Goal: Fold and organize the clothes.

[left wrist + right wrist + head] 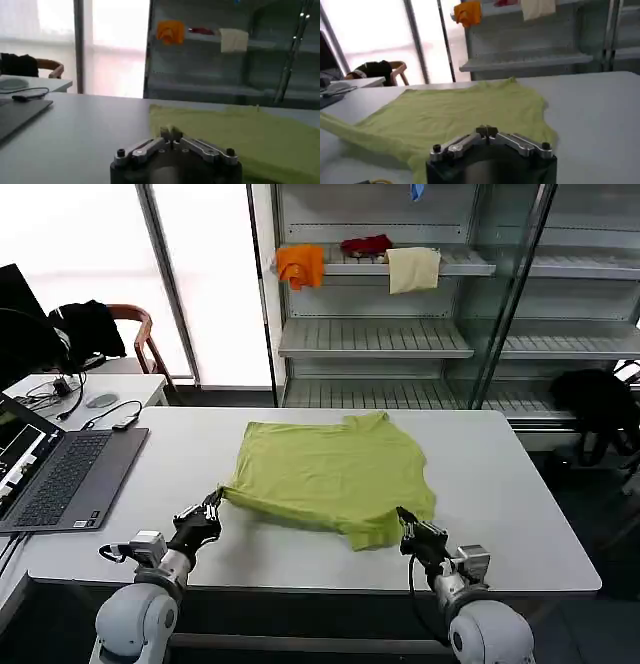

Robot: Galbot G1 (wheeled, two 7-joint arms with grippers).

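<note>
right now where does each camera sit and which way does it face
Head view: high on the robot, looking down at the white table, the T-shirt, and both grippers, left and right.
Left wrist view: low behind the left gripper, facing the shelves.
Right wrist view: low behind the right gripper, facing the same way.
Both wrist views share the T-shirt and orange cloth.

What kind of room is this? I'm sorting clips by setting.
Probably a lab or office set up as a test space, not a home: a white table with a laptop and cables beside the yellow-green T-shirt, and bare metal shelving behind a glass door.
</note>
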